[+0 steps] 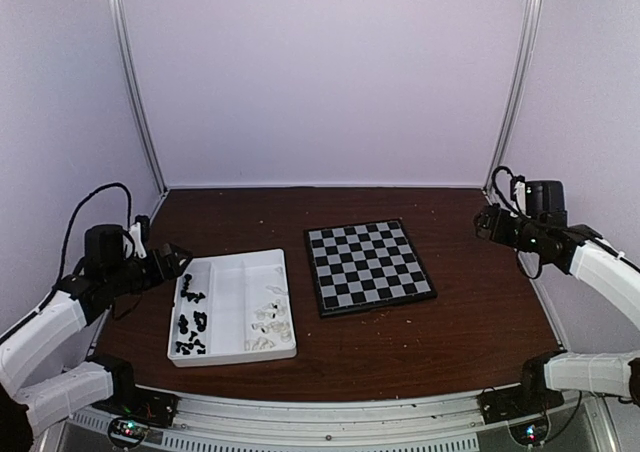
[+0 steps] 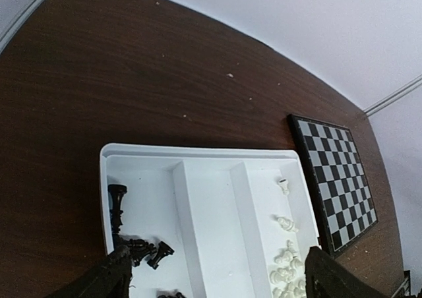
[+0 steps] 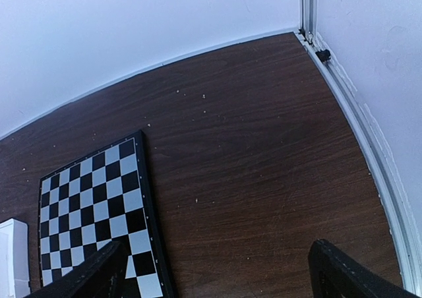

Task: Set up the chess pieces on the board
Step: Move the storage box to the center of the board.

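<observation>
Nearest the arm bases: white tray (image 1: 230, 302), three long compartments, on the dark wood table (image 1: 460, 312), left of centre
- Left compartment: the black chess pieces (image 1: 192, 327), loose clusters, most tipped over; the left wrist view shows one lying flat along the wall
- Middle compartment: bare
- Right compartment: the cream chess pieces (image 1: 270, 324), heaped toward the near end, with a few strays farther up
- Pieces tiny and jumbled; kinds and count not readable from above

Left gripper (image 1: 170, 262) hovers just off the tray's far-left corner. Jaws spread wide, nothing between them; the wrist camera looks down into the tray.

Beside the tray on its right, a little farther back: board (image 1: 368, 265), flat, turned slightly askew. Black and pale grey checks, thin black rim. Every square unoccupied.

Right gripper (image 1: 487, 222) farther out, raised, well apart from the board's right edge. Jaws wide, holding nothing.

Progress, judged: nothing done. No piece placed, none in hand; both sets left to pick, stand upright and seat on their squares
</observation>
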Controlling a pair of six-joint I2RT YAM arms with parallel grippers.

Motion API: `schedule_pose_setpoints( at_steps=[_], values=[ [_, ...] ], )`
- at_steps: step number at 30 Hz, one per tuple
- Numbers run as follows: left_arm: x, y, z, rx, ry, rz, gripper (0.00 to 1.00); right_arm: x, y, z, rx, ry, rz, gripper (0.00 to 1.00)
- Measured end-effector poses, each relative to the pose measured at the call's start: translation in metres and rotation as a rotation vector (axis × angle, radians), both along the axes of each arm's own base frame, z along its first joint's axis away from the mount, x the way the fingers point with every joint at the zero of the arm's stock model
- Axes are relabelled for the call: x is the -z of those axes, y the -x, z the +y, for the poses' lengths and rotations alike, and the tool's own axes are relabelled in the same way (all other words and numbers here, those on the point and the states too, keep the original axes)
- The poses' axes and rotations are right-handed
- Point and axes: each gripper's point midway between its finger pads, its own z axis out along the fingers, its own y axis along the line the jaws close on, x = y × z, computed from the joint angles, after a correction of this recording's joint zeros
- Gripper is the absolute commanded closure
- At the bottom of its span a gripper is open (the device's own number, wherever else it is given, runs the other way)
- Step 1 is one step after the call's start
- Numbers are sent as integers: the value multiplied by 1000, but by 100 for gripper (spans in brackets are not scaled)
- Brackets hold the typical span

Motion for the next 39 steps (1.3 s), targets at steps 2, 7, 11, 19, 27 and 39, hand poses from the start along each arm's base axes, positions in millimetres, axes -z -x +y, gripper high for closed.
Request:
schedule_pose_setpoints(
  at_steps=[2, 7, 11, 19, 27, 39],
  values=[
    [8, -5, 2, -15, -21, 72, 13, 6, -2, 1, -3, 1, 28, 2],
    [9, -16, 13, -61, -96, 197, 25, 20, -12, 8, -32, -9, 96, 1],
    [18, -14, 23, -99, -158, 270, 44, 34, -18, 15, -57, -19, 149, 2],
    [73, -8, 37, -136, -256, 480, 71, 39, -28, 24, -97, -26, 174, 10],
    [100, -30, 46, -152, -350, 597, 74, 32, -31, 35, -129, -20, 157, 10],
    [115, -38, 48, -144, -388, 638, 94, 39, -37, 37, -130, -20, 178, 10]
  ],
)
